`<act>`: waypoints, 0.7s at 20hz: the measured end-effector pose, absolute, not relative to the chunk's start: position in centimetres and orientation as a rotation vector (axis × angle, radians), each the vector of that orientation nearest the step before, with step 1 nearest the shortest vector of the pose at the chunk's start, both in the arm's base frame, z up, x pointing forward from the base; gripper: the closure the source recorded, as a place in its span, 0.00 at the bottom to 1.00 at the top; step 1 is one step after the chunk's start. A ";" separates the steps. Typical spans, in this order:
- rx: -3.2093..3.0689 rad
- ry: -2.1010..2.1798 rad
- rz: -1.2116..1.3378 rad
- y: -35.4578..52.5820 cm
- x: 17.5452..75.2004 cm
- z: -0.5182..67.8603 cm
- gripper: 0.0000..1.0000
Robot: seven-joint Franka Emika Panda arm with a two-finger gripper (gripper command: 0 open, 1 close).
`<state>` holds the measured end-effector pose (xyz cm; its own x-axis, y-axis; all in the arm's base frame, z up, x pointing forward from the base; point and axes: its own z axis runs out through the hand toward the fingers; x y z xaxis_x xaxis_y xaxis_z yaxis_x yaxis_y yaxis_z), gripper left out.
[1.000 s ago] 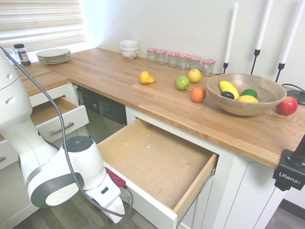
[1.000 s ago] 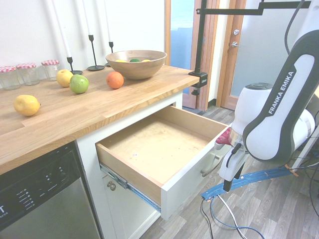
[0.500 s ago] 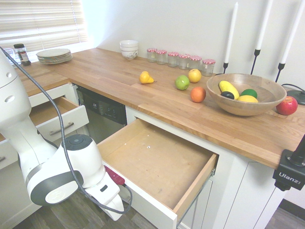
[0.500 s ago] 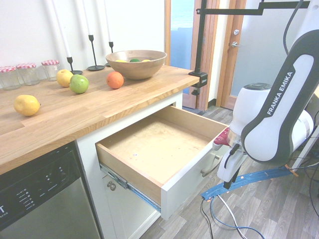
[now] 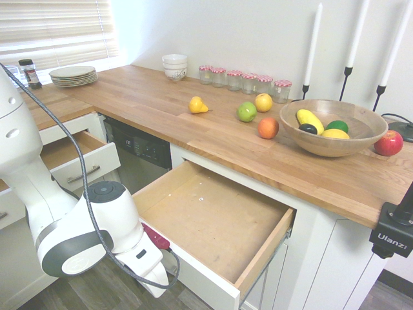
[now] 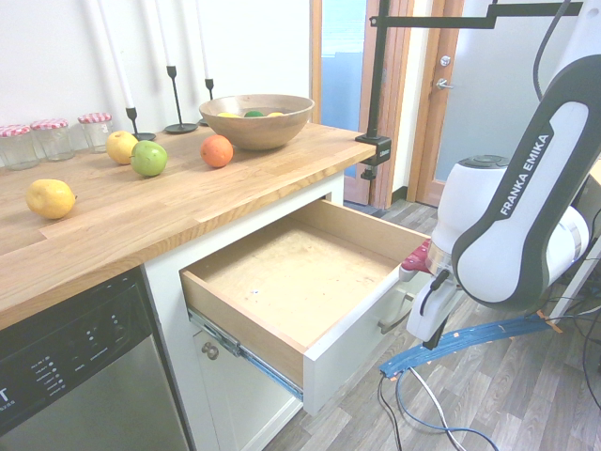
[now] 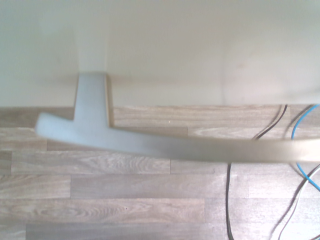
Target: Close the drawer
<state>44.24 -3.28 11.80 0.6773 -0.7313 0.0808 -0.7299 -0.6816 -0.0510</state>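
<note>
Shows the drawer [image 5: 213,223] pulled far out from beneath the wooden countertop [image 6: 122,211], below its front edge and near its free end. Reveals a bare plywood bottom, light wooden sides and a white front panel with a metal bar handle [image 7: 150,145].

Holds the gripper [image 6: 434,340] low, outside the front panel and beside the bar handle, pointing down toward the floor [image 6: 366,376]. Has the jaws shut, with nothing visible between them. Cannot tell from these views about contact with the handle or the panel. Spans much of the wrist view with the handle, above wood-look planks and cables.

Carries a wide wooden bowl [image 5: 332,139] near the countertop's free end, holding a banana [image 5: 310,121], a green fruit [image 5: 337,126], a dark fruit [image 5: 308,128] and another yellow fruit [image 5: 335,134]. Has a red apple [image 5: 388,143] just beside the bowl, on the side toward that end. Lines up lidded glass jars [image 5: 235,81] along the back edge, with white candles [image 5: 313,48] on dark holders [image 5: 306,90] farther along. Places a yellow pear [image 5: 197,105], a green apple [image 5: 246,112], a yellow apple [image 5: 263,102] and an orange [image 5: 268,128] between the jars and the front edge. Bears stacked white bowls [image 5: 175,66] near the back corner and stacked plates [image 5: 73,75] along the other stretch, near the blinds [image 5: 55,32].
</note>
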 end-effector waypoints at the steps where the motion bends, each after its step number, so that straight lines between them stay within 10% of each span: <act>1: -2.861 1.247 -0.156 -3.3 44.5 11.9 1.00; 14: -2.826 1.274 -0.206 -4.9 49.7 12.3 1.00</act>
<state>49.72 -4.93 12.26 0.6550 -0.7482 0.1059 -0.7435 -0.6631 -0.0863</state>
